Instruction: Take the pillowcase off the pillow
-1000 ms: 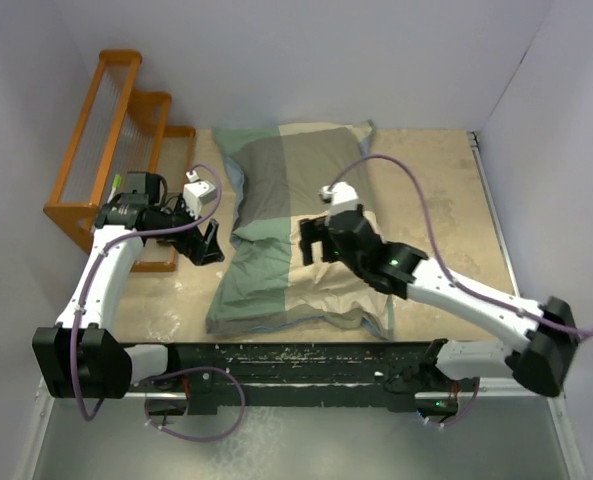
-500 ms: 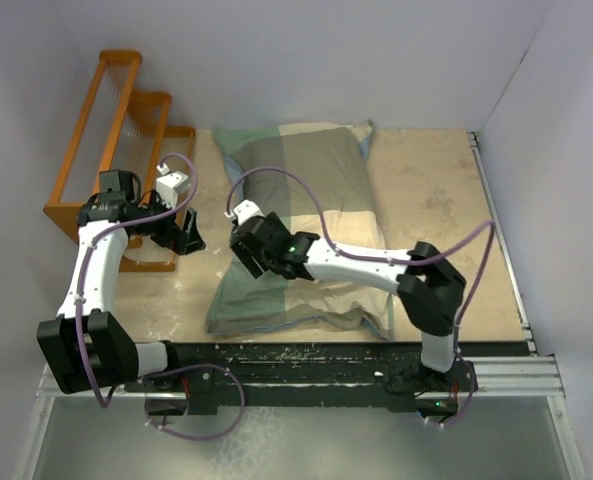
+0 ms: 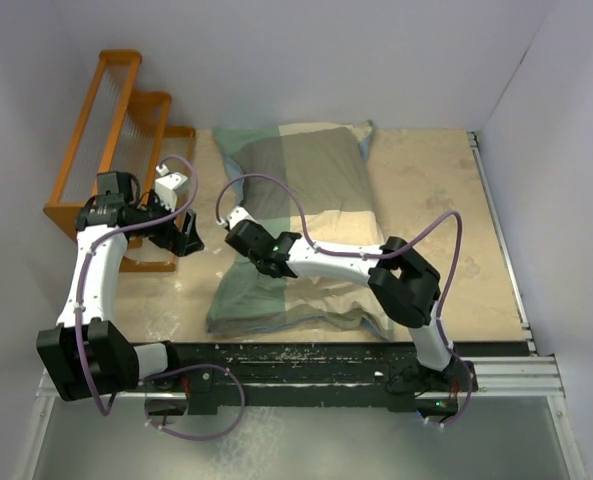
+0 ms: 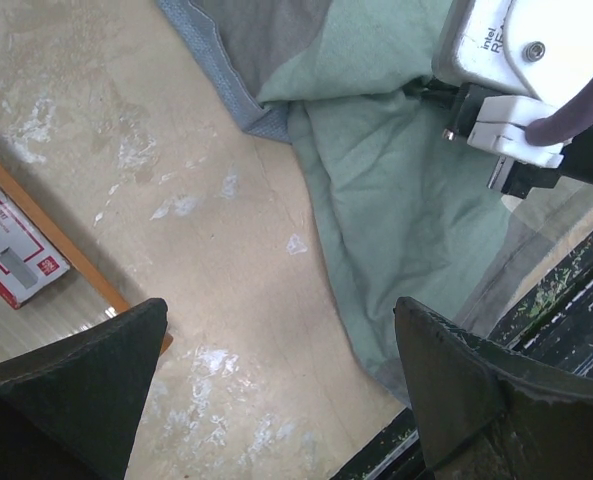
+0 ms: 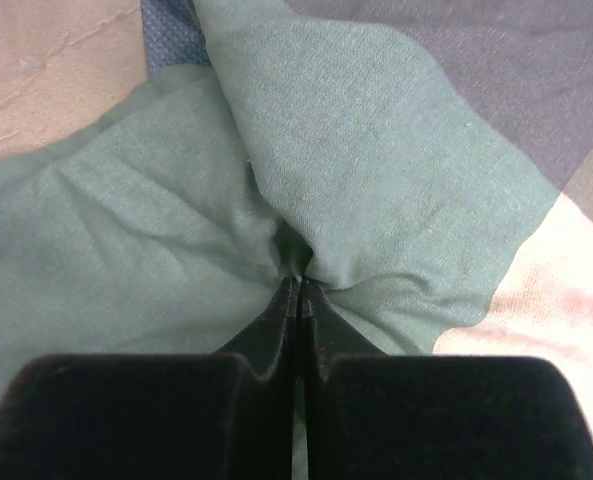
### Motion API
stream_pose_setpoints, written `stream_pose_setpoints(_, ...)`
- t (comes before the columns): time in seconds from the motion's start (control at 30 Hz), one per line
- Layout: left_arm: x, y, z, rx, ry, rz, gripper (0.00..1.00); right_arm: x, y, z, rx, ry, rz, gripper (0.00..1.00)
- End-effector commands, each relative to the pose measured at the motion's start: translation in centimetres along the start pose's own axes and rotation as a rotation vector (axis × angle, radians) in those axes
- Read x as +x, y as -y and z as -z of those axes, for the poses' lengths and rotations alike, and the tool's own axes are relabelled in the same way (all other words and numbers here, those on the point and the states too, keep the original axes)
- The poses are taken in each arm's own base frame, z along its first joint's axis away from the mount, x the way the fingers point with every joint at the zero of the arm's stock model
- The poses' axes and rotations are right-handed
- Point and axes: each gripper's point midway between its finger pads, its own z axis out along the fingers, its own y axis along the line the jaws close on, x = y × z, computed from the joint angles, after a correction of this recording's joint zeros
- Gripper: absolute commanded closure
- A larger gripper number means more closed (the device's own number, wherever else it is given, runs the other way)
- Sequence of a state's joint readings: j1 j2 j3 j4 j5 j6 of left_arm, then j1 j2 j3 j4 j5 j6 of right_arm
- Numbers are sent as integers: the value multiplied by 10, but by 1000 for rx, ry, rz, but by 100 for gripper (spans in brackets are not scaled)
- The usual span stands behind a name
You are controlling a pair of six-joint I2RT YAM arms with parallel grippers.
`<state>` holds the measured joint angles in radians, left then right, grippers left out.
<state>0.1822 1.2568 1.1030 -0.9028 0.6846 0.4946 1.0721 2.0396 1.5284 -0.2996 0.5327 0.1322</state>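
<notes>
Beige, scuffed table (image 3: 426, 220) inside a white-walled booth, with a black rail (image 3: 296, 360) along the bottom edge of the top view where both arm bases sit.

Just above the rail lies the pillowcase (image 3: 306, 190). It runs from lower centre up to upper centre of the frame, with green, grey-green and cream blocks face up. A blue-grey edge peeks out on its left side. It bulges plump in the upper half and lies flatter and wrinkled near the rail (the pillow itself is covered and not directly visible).

The right gripper (image 3: 238, 232) reaches across to the left edge of the cloth, centre-left of the frame. In the right wrist view the jaws are pressed together on a pinched fold of green pillowcase fabric, which gathers into creases at the tips (image 5: 298, 285).

The left gripper (image 3: 188, 240) hangs left of the pillowcase over bare table, not touching the cloth. In the left wrist view its jaws stand wide apart with nothing between them. That view also shows the green cloth edge and the right arm's white wrist camera (image 4: 516, 60) at upper right, and a red-and-white box (image 4: 11, 250) at the left edge.

Farther back, at upper left, an orange wooden rack (image 3: 106, 150) stands against the wall.
</notes>
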Motion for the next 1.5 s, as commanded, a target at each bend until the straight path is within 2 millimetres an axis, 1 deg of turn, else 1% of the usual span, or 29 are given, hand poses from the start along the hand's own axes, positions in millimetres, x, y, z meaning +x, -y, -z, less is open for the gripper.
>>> stream_pose_setpoints(0.0, -15, 7, 9, 6, 70, -79, 1, -52, 23, 32, -5, 107, -91, 100)
stream_pose_setpoints(0.1, -19, 13, 12, 20, 94, -100, 1, -103, 53, 68, -46, 235, -197, 100)
stream_pose_setpoints(0.17, -20, 17, 12, 37, 106, -107, 1, -130, 78, 92, -65, 308, -258, 100)
stream_pose_setpoints(0.2, -20, 20, 11, 52, 111, -109, 1, -139, 92, 101, -67, 333, -281, 100)
stream_pose_setpoints(0.27, -19, 23, 8, 63, 110, -104, 1, -153, 117, 119, -77, 384, -323, 100)
stream_pose_setpoints(0.33, -19, 28, 2, 72, 100, -98, 0, -161, 138, 137, -104, 428, -417, 100)
stream_pose_setpoints(0.37, -19, 37, -3, 94, 89, -118, 0, -160, 148, 140, -100, 438, -439, 100)
stream_pose_setpoints(0.4, -18, 47, -10, 107, 75, -148, 1, -160, 155, 145, -101, 450, -459, 100)
stream_pose_setpoints(0.43, -17, 62, -18, 115, 58, -207, 1, -156, 167, 146, -104, 451, -488, 100)
stream_pose_setpoints(0.5, -15, 81, -30, 142, 37, -289, 1, -147, 180, 143, -101, 445, -517, 100)
stream_pose_setpoints(0.57, -12, 96, -41, 160, -6, -361, 1, -134, 187, 138, -82, 425, -526, 100)
stream_pose_setpoints(0.6, -9, 100, -48, 166, -42, -400, 1, -126, 188, 135, -81, 412, -530, 100)
stream_pose_setpoints(0.67, -9, 106, -62, 152, -88, -477, 1, -111, 193, 128, -87, 392, -554, 100)
stream_pose_setpoints(0.7, -14, 103, -70, 127, -94, -499, 1, -103, 194, 125, -91, 380, -570, 100)
stream_pose_setpoints(0.77, -26, 104, -82, 116, -89, -541, 1, -87, 198, 117, -94, 357, -601, 100)
stream_pose_setpoints(0.83, -41, 110, -94, 120, -69, -568, 1, -71, 201, 110, -94, 336, -634, 100)
stream_pose_setpoints(0.87, -47, 117, -102, 133, -65, -577, 1, -65, 202, 106, -100, 332, -651, 100)
stream_pose_setpoints(0.9, -56, 119, -108, 128, -55, -573, 1, -58, 204, 104, -101, 324, -670, 100)
stream_pose_setpoints(0.93, -69, 120, -114, 117, -39, -551, 1, -52, 206, 103, -101, 320, -689, 100)
stream_pose_setpoints(0.97, -79, 120, -119, 113, -30, -533, 1, -44, 209, 101, -94, 308, -702, 100)
stream_pose_setpoints(1.0, -88, 119, -122, 108, -25, -526, 2, -42, 215, 101, -82, 320, -719, 100)
stream_pose_setpoints(1.03, -92, 119, -123, 130, -32, -519, 5, -36, 220, 100, -71, 315, -735, 100)
stream_pose_setpoints(1.07, -99, 119, -118, 156, -19, -521, 6, -30, 229, 100, -59, 314, -758, 100)
stream_pose_setpoints(1.13, -110, 114, -106, 183, 32, -561, 5, -14, 255, 99, -25, 305, -828, 100)
stream_pose_setpoints(1.2, -119, 100, -94, 170, 81, -619, 1, 1, 276, 96, -14, 300, -892, 100)
stream_pose_setpoints(1.27, -122, 80, -89, 138, 74, -680, 1, 14, 291, 90, 9, 285, -933, 100)
stream_pose_setpoints(1.37, -124, 57, -97, 76, 25, -779, 1, 37, 304, 74, 40, 215, -1001, 100)
stream_pose_setpoints(1.47, -133, 44, -114, 33, 8, -874, 1, 64, 315, 58, 58, 170, -1090, 100)
